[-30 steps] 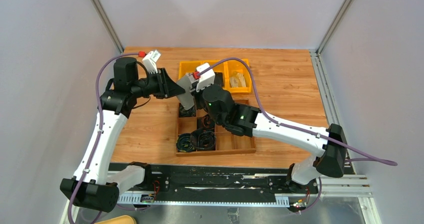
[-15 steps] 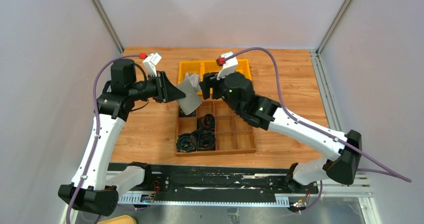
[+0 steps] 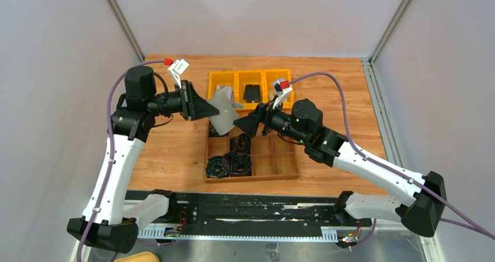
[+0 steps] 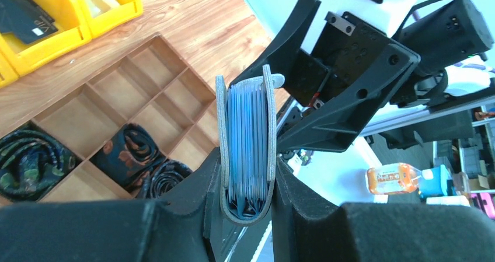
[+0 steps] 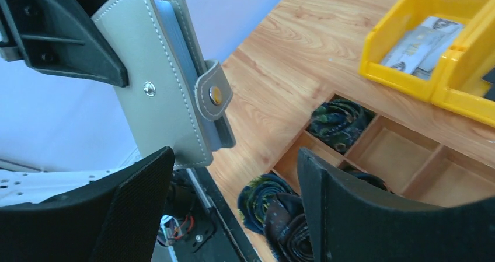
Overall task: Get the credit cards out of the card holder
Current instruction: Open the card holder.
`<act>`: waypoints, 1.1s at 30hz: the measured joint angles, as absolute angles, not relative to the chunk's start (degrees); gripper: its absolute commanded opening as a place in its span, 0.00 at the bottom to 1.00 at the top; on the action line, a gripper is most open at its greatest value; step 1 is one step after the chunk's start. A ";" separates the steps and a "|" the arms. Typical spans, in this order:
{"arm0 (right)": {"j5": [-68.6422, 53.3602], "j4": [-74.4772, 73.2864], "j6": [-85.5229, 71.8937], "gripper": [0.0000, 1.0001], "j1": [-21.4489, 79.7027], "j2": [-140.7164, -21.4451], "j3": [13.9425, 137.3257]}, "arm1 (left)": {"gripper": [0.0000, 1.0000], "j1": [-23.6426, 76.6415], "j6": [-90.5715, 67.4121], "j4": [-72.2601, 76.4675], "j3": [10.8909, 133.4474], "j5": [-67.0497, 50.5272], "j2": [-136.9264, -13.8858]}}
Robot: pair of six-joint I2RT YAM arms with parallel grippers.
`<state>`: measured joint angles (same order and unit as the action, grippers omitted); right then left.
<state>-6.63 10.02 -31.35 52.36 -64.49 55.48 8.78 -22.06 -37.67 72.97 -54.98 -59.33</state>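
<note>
Wooden worktop (image 3: 338, 98) fills the top view, with grey walls around it. The left hand (image 3: 205, 107) is clamped on the grey card holder (image 3: 220, 113) and holds it up in the air over the wooden tray (image 3: 280, 166). The right hand (image 3: 240, 123) is just beside it, fingers apart, holding nothing. Some banknotes lie in the left yellow bin (image 3: 213, 75).

From the left wrist, the holder stands on edge between the two fingers, with cards packed inside.

From the right wrist, its snap flap (image 5: 213, 93) is undone.
</note>
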 measured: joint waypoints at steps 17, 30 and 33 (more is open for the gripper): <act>-19.94 35.44 -51.83 0.63 48.10 -69.82 52.38 | 0.00 8.23 -30.52 -27.88 72.77 -60.27 -55.77; -21.04 45.47 -60.20 0.45 46.85 -70.61 51.13 | 0.00 8.23 -35.27 -24.40 71.88 -61.89 -54.28; -18.55 47.29 -62.41 0.40 46.72 -70.81 50.83 | 0.00 8.23 -35.99 -24.10 71.31 -62.15 -54.08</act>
<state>-18.55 47.29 -62.41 46.72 -70.81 50.83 8.23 -35.99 -24.10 71.31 -62.15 -54.08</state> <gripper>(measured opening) 0.440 0.294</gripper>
